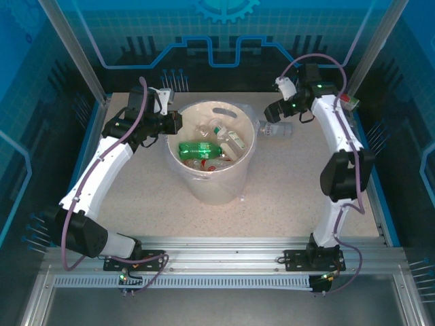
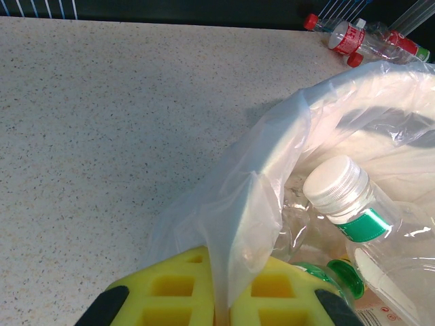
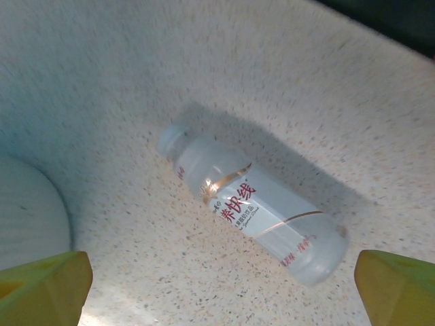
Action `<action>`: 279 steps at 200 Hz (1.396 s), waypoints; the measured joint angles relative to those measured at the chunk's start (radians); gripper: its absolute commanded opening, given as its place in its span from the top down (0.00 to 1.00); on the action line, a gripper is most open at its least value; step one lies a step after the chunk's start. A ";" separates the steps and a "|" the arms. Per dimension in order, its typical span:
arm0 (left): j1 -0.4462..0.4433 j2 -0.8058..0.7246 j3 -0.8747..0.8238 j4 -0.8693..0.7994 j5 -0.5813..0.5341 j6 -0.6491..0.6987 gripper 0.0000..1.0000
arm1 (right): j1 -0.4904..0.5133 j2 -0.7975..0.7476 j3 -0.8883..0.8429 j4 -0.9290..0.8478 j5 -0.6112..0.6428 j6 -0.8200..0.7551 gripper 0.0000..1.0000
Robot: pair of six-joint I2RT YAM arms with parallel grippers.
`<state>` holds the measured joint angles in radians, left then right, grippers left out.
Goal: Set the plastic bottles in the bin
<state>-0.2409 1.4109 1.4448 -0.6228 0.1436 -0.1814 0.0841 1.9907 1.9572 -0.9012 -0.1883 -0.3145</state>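
Several plastic bottles (image 1: 206,163) lie heaped inside the bin (image 1: 224,187), among them a green bottle (image 1: 198,147) and a white-capped bottle (image 2: 343,200) with a green label, all within the clear bag liner (image 2: 258,183). One clear bottle (image 3: 251,207) with red lettering lies on its side on the table (image 3: 122,81) just beside the bin, under the right gripper (image 1: 272,112), whose yellow fingers (image 3: 47,285) stand wide apart either side of it, not touching. Left gripper (image 2: 219,302) is at the bin's left rim, pads pinched together on a fold of the bag liner; red-capped bottles (image 2: 350,37) lie on the table beyond.
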 measured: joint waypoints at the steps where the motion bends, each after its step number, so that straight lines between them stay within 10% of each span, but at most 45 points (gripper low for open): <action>1: 0.000 0.000 0.000 0.000 0.000 0.000 1.00 | 0.000 0.007 0.000 0.002 0.001 -0.004 0.00; 189: 0.000 0.005 0.000 0.006 0.000 0.000 1.00 | 0.091 0.382 0.027 0.122 0.214 -0.288 0.00; 279: 0.000 0.008 0.002 0.007 0.000 0.000 1.00 | 0.092 0.384 0.033 0.134 0.208 -0.234 0.31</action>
<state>-0.2409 1.4185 1.4467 -0.6155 0.1436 -0.1814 0.1764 2.3745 1.9900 -0.7677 0.0193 -0.5484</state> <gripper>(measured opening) 0.093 0.716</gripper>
